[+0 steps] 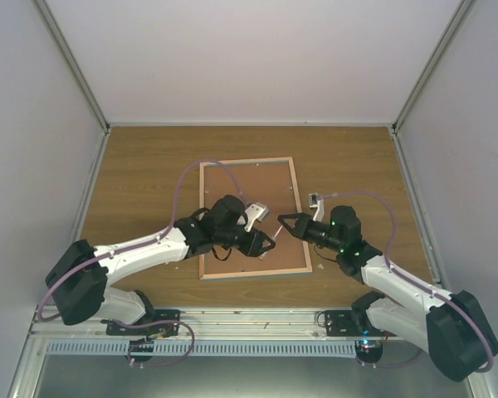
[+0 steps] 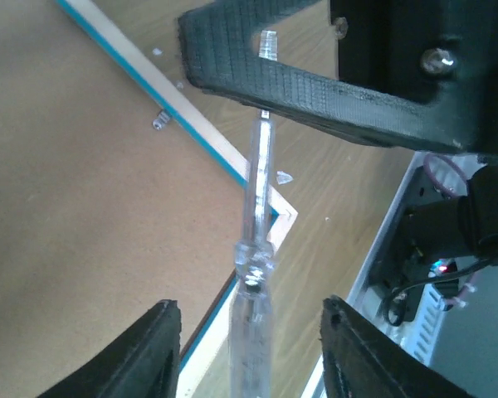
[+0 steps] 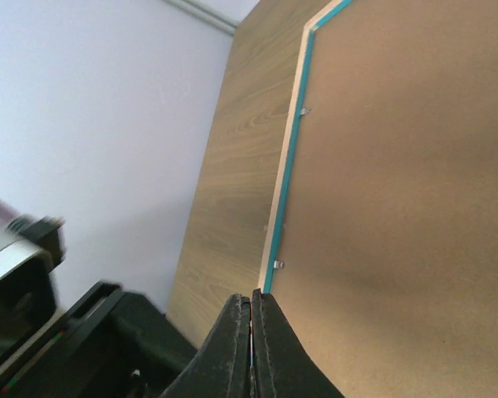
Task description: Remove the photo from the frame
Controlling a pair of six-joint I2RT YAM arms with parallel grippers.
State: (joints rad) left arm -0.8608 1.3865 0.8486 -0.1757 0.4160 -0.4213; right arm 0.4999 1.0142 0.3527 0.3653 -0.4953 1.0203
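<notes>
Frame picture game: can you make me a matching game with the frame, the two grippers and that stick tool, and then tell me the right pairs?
Things:
1. frame
2. left gripper
3. right gripper
4. tool

States:
A. shut
B. lying back up on the table
C. see-through
D. open

Pairs: 1-B, 2-D, 3-A, 4-C

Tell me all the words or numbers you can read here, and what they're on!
None: no words, numbers, labels or signs can be read in any view.
The large thin rectangular frame, lying with its brown fibreboard back up, is blank.
The clear plastic screwdriver shows no print.
The brown wooden table is plain.
</notes>
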